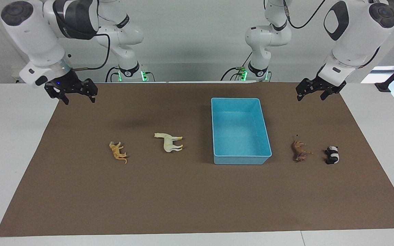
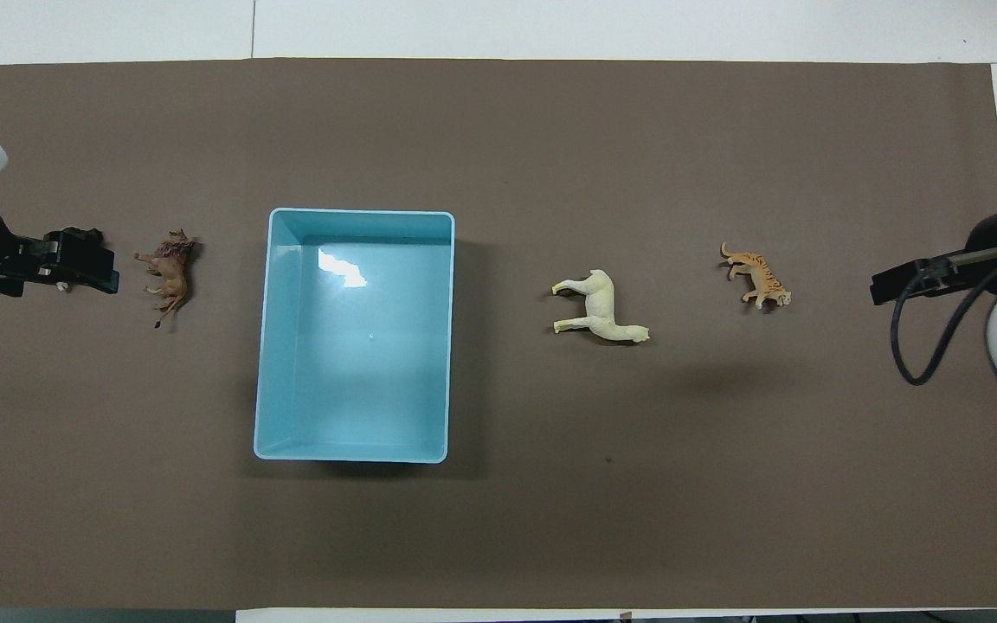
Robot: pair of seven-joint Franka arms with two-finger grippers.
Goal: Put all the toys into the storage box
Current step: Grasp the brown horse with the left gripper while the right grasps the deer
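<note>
The light blue storage box (image 1: 241, 160) stands empty on the brown mat; it also shows in the overhead view (image 2: 266, 346). The orange tiger (image 1: 118, 152) (image 2: 758, 277) and the cream horse (image 1: 169, 141) (image 2: 600, 307) lie toward the right arm's end. The brown animal (image 1: 299, 152) (image 2: 168, 272) and the panda (image 1: 332, 154) lie toward the left arm's end. My left gripper (image 1: 312, 95) (image 2: 83, 260) is open and empty, raised in the air; in the overhead view it covers the panda. My right gripper (image 1: 79, 98) (image 2: 897, 281) is open and empty, raised over the mat's edge.
The brown mat (image 1: 197, 198) covers most of the white table (image 1: 12, 136). All toys lie on their sides in a row level with the box's half farther from the robots.
</note>
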